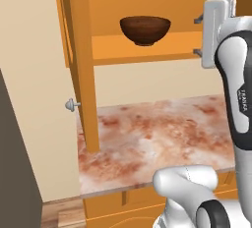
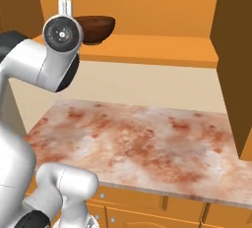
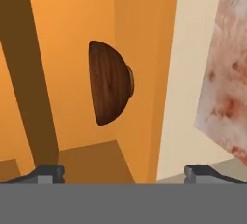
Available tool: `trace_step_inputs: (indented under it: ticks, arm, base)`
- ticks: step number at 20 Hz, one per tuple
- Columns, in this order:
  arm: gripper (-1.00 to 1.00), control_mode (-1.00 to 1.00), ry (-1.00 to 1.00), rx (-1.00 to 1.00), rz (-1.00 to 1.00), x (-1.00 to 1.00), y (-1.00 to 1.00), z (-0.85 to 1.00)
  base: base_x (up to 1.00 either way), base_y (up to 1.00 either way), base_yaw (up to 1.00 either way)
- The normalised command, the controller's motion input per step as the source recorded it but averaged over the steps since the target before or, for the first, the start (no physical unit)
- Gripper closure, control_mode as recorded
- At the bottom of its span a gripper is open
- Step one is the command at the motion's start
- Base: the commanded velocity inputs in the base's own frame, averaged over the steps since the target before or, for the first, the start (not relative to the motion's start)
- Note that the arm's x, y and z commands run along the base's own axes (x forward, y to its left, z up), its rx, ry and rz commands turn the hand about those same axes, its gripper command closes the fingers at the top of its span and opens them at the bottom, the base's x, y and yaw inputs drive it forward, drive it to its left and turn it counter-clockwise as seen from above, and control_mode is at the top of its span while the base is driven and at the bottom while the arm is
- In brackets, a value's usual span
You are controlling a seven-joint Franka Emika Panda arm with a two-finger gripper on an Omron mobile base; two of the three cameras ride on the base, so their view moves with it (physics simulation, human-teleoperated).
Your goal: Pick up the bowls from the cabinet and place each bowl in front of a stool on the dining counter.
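Nearest you, the gripper (image 3: 123, 174) stood wide and empty, aimed at the brown bowl (image 1: 145, 29), which sat upright on the cabinet (image 1: 142, 49) shelf, untouched. By my judgement, you had every placement left; 0 bowls visibly delivered.

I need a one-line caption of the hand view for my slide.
Open gripper faces the brown wooden bowl on the cabinet shelf, not yet touching it.

Counts — one dark brown wood-grained bowl (image 1: 145, 29) on one cabinet shelf (image 1: 147, 50). One open wall cabinet (image 1: 81, 65), one round door knob (image 1: 72, 105) at its edge. One marble-topped table (image 1: 157, 138) below — its top bare.
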Motion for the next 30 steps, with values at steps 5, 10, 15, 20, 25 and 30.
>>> trace_step_inputs:
  ticks: [5, 10, 15, 20, 25, 30]
  arm:
    - [-1.0, -1.0, 0.13, 0.0, 0.01, 0.56, 0.09, 0.0]
    - [-1.0, -1.0, 0.09, 0.0, 0.02, 0.62, 0.1, 0.0]
    - [-1.0, -1.0, 0.09, 0.0, 0.02, 0.58, 0.15, -0.03]
    - [-1.0, -1.0, 0.06, 0.0, 0.01, 0.56, 0.09, -0.06]
    - [-1.0, -1.0, 0.06, 0.0, 0.02, 0.5, 0.02, -0.19]
    - [-1.0, -1.0, 0.04, 0.0, 0.01, 0.5, 0.0, -0.22]
  base:
    - [0.0, 0.0, 0.0]
    - [0.0, 0.0, 0.0]
    - [0.0, 0.0, 0.0]
    - [0.0, 0.0, 0.0]
    - [0.0, 0.0, 0.0]
    - [0.0, 0.0, 0.0]
